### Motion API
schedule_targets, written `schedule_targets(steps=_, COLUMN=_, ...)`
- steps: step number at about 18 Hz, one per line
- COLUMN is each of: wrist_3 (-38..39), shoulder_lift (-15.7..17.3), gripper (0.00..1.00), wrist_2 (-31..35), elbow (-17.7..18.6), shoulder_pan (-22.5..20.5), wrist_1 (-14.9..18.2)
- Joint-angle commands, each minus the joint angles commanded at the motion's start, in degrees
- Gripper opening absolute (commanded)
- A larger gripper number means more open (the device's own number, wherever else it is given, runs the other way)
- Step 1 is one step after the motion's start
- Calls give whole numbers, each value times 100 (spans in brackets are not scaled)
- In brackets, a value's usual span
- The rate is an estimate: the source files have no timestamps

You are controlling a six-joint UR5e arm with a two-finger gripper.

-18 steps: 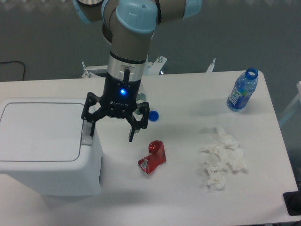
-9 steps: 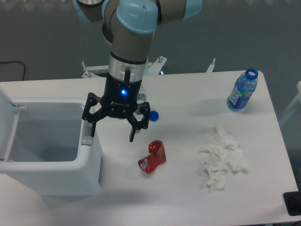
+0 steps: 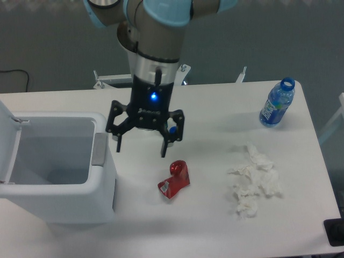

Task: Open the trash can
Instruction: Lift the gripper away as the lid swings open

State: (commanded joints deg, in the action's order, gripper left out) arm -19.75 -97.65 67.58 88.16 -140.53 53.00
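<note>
Trash can (image 3: pixel 59 177) sits at the near left of the table (image 3: pixel 215 226). Big white boxy bin, and the lid (image 3: pixel 6 142) is already swung up, standing on edge at the far-left side of the opening. Inside looks empty as far as I can see. Grey push tab (image 3: pixel 100 148) shows on the right rim, facing the arm.

Gripper (image 3: pixel 141 146) hangs just right of the bin, fingers spread wide apart and pointing down, holding nothing. Left finger is close beside the tab side of the bin but not touching it, as far as I can tell. Blue light is on at the wrist.

Key relation: bin lies to the left of the gripper, and the tab is the closest part of it. Bin's long side runs left-right, hinge on the side away from the arm. Judging by the raised lid, the opening looks done; the sensible next move is just clearing up and away without bumping the rim.

Other stuff: crushed red can (image 3: pixel 174 179) near and slightly right under the gripper, blue cap (image 3: pixel 172 130) partly hidden behind the right finger, heap of crumpled white tissue (image 3: pixel 253 183) further right, capped blue bottle (image 3: pixel 277 103) standing at the far right.
</note>
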Motion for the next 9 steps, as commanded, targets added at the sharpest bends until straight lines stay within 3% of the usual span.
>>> schedule_targets(steps=2, wrist_3=-693, shoulder_lift=-9, gripper=100, wrist_2=280, elbow=-9, shoulder_pan=-9, wrist_1=9)
schedule_targets(steps=6, wrist_3=-2310, shoulder_lift=-79, gripper=100, wrist_2=1676, elbow=52, shoulder_pan=8, wrist_1=26)
schedule_targets(steps=9, wrist_3=-2718, shoulder_lift=-140, gripper=100, wrist_2=1951, elbow=123, shoulder_pan=17, wrist_1=17)
